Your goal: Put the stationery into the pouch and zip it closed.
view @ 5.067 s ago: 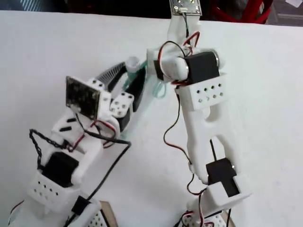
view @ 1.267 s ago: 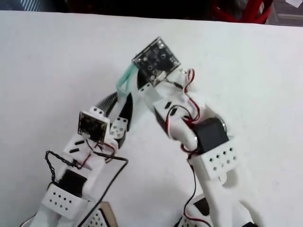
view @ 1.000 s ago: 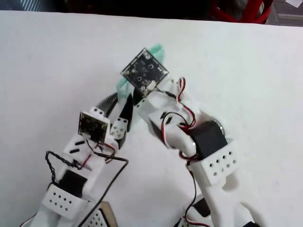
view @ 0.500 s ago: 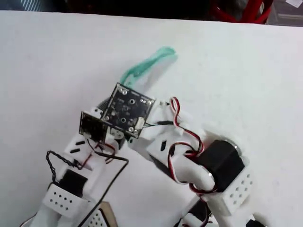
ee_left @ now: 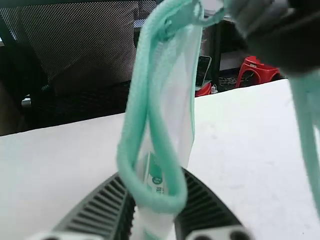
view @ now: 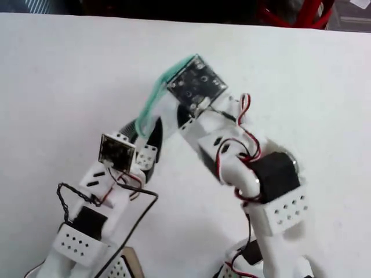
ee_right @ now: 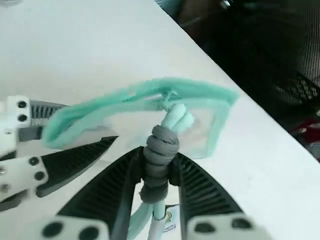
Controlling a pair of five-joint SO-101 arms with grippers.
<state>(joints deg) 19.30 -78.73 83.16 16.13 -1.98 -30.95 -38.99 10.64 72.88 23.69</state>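
The pouch (view: pixel 149 104) is translucent with a mint-green rim and hangs off the white table between both arms. My left gripper (view: pixel 149 134) is shut on its lower end; in the left wrist view the ribbed dark fingers (ee_left: pixel 200 207) pinch the pouch (ee_left: pixel 170 100), and a white item with green print (ee_left: pixel 156 175) shows through its wall. My right gripper (ee_right: pixel 159 150) is shut on the grey wrapped zipper pull cord (ee_right: pixel 160 142) at the pouch rim (ee_right: pixel 150 97). The right wrist camera board (view: pixel 197 84) covers the pouch's far end from above.
The white table (view: pixel 301 81) spreads wide on all sides of the arms. Its far edge runs along the back, with a red object (view: pixel 295 14) beyond it. A wooden block (view: pixel 130 258) sits by the left arm's base. The left gripper (ee_right: pixel 65 160) stands close beside the right one.
Half a second ago the right wrist was drawn back over the left arm; it has moved forward and a little to the right again, carrying the pull cord. The left arm stayed put.
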